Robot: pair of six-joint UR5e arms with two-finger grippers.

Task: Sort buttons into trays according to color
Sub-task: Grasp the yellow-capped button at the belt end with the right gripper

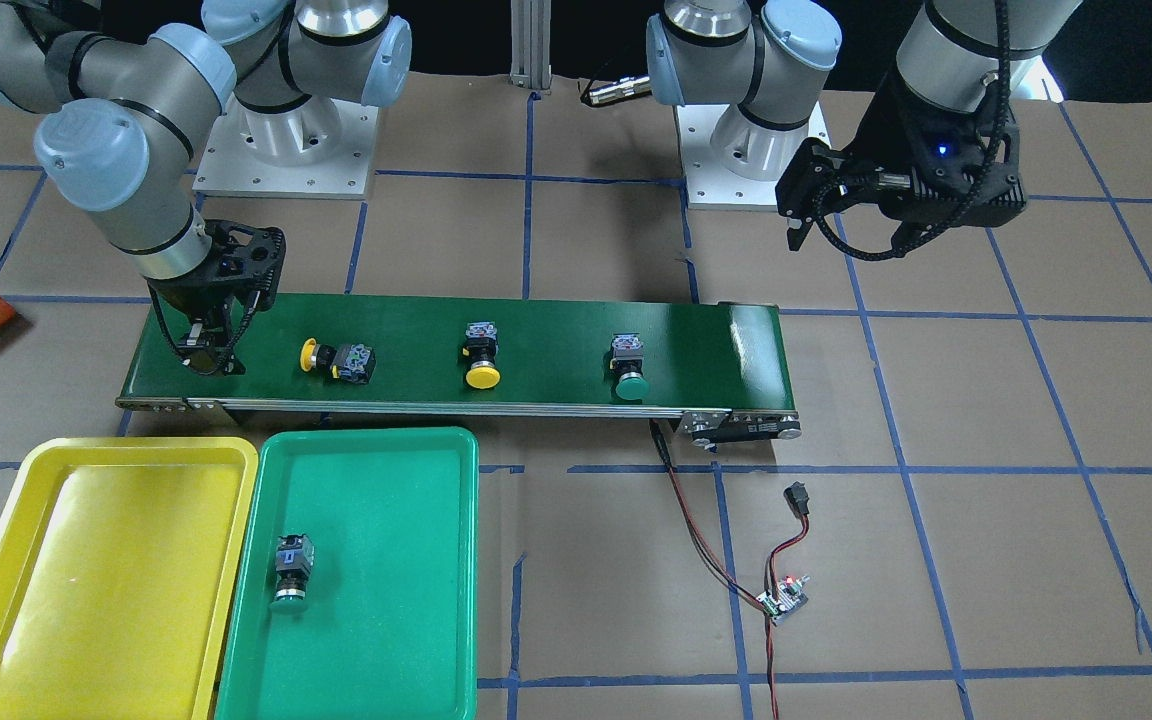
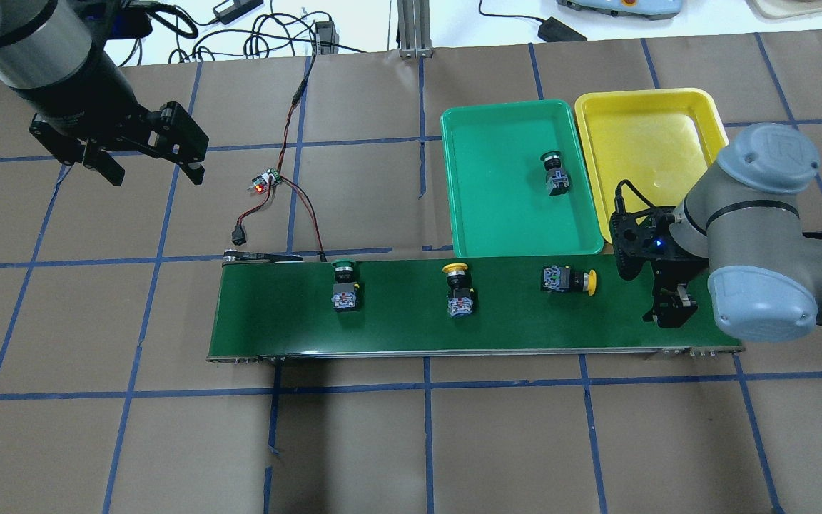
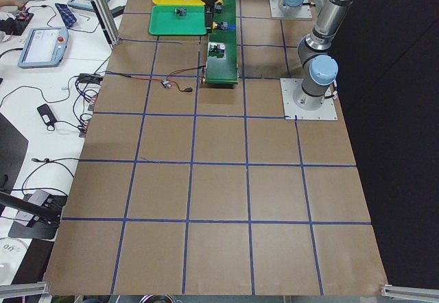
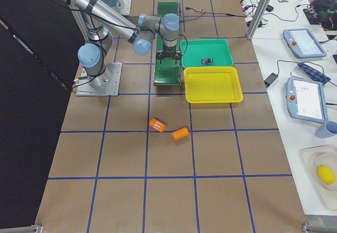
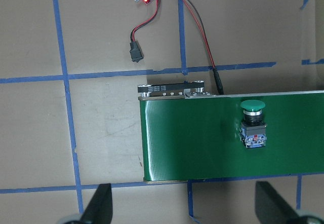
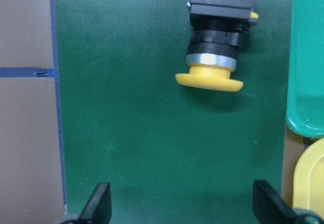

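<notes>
Brown paper across the whole worktop [image 2: 97, 442], ruled into large squares by blue tape, a little torn at the near seams. In the middle, seen from overhead, a long dark-green conveyor belt [image 2: 411, 325] running left to right, with red and black wires off its far-left corner to a small circuit board [image 2: 265, 181] showing a red light.

On the belt, three buttons in a row: a green button [image 2: 344, 284] towards the left, cap to the far side; a yellow button [image 2: 458, 287] in the middle, lying likewise; a second yellow button [image 2: 566, 280] further right, cap turned to the right. Just past the belt's far edge, on the right, a green tray [image 2: 496, 214] with the fourth button [image 2: 555, 173] inside (green cap, apart from the rim). Close beside it on the right, a yellow tray [image 2: 650, 135].

Right pincer [image 2: 671, 310]: low over the belt's right end, spread wide, nothing between the fingers, just right of the sideways yellow button. Left pincer [image 2: 148, 170]: up over bare paper, far and left of the belt, spread wide too, gripping nothing.

Towards the worktop's right end, two orange cylinders [image 4: 180, 133] on the paper. Along the far side, a white side bench [image 4: 297, 143] with handheld screens [image 4: 303, 42], cables and a lemon [image 4: 325, 175] in a dish. Behind the arms' grey base plates [image 1: 286, 150], darkness.
</notes>
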